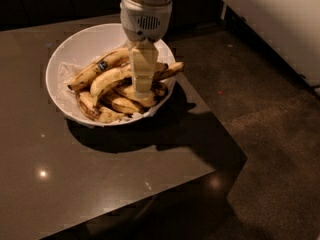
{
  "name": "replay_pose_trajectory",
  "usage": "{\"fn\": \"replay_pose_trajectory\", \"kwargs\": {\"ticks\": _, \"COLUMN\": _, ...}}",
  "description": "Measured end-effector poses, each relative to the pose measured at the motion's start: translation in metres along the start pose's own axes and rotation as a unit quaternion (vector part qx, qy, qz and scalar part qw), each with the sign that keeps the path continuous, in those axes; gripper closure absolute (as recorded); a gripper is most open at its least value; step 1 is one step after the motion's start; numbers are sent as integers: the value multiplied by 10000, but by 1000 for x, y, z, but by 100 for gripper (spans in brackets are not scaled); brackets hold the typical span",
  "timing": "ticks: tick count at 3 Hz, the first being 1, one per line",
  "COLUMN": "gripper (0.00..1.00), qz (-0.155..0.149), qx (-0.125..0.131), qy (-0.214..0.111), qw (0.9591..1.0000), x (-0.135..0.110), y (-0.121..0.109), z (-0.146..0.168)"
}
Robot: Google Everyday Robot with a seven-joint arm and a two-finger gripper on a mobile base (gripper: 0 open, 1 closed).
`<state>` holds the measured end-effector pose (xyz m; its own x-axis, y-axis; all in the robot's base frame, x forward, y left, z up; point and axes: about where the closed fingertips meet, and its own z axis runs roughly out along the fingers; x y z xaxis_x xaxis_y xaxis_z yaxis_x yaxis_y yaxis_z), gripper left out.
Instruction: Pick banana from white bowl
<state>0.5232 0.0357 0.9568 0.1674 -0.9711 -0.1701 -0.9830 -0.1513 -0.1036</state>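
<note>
The white bowl (82, 43) stands on a dark table near its far right corner, lined with crumpled white paper and holding several bananas. The long curved yellow banana (111, 79) lies across the middle of the pile, and its right part is hidden behind the gripper. A banana with a dark sticker (101, 65) lies just behind it. My gripper (141, 91) hangs straight down from the white wrist (146, 19) over the right half of the bowl, its tip down among the bananas beside the long one.
The dark glossy table (100, 169) ends close to the bowl on the right, with its corner at the front right (245, 159). Speckled floor (270, 114) lies beyond. A pale part of my own body runs along the upper right.
</note>
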Motion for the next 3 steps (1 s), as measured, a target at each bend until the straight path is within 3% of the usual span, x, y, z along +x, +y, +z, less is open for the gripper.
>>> {"fn": "replay_pose_trajectory", "kwargs": {"ticks": 2, "gripper": 38, "qz": -56, "qx": -71, "qy": -39, "qw": 10000, "x": -4, "y": -9, "z": 3}}
{"fn": "replay_pose_trajectory", "kwargs": {"ticks": 3, "gripper": 41, "qz": -67, "qx": -116, "qy": -77, "qw": 9999, "x": -3, "y": -14, "z": 6}}
